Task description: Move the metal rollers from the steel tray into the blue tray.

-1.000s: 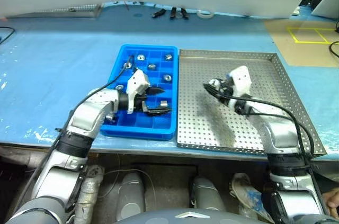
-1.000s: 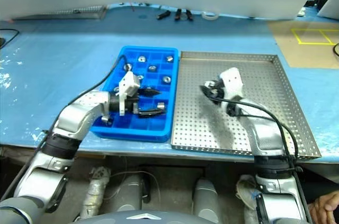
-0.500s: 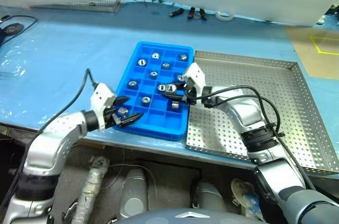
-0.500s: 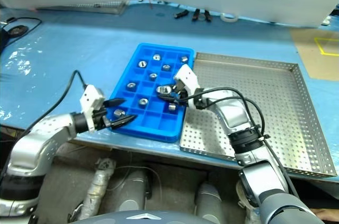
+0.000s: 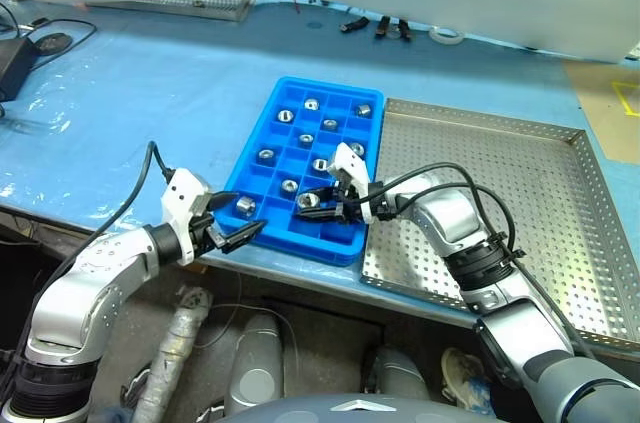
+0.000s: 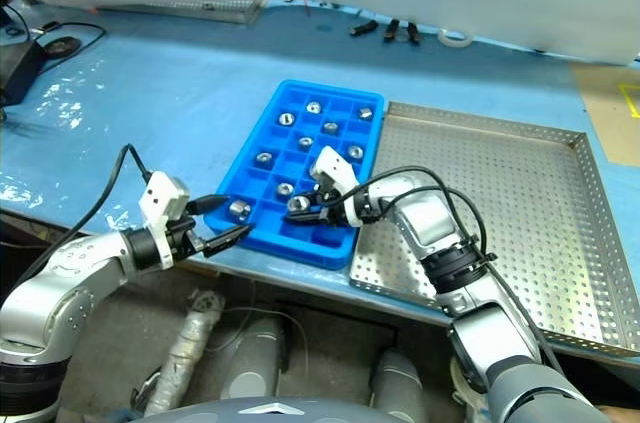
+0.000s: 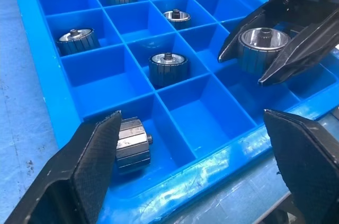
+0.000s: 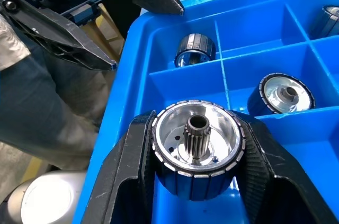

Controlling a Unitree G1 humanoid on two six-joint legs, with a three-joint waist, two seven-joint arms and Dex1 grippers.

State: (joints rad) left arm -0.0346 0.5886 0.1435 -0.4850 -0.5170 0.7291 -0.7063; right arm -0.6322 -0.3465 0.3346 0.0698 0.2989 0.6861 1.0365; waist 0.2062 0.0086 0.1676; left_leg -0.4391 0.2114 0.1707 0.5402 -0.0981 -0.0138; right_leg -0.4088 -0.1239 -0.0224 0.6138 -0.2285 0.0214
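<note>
The blue tray (image 5: 330, 82) holds several metal rollers (image 5: 266, 154) in its compartments, one to a cell. My right gripper (image 5: 312, 206) hangs over the tray's near row, shut on a metal roller (image 8: 196, 150) whose toothed hub faces the wrist camera. My left gripper (image 5: 240, 222) stands open at the tray's near-left corner, with nothing between its fingers (image 7: 95, 166). Just beyond it a roller (image 7: 132, 142) lies on its side in the corner cell. The steel tray (image 5: 500, 183) lies against the blue tray's right side.
The blue table's front edge runs just under both grippers. Black tools (image 5: 390, 28) and a white tape ring (image 5: 446, 36) lie at the back. A black adapter with its cable (image 5: 20, 38) sits at the far left.
The view has swung left. My right gripper carried its roller from over the steel tray to the blue tray's near row. My left gripper drew back from over the tray to its near-left corner, still open.
</note>
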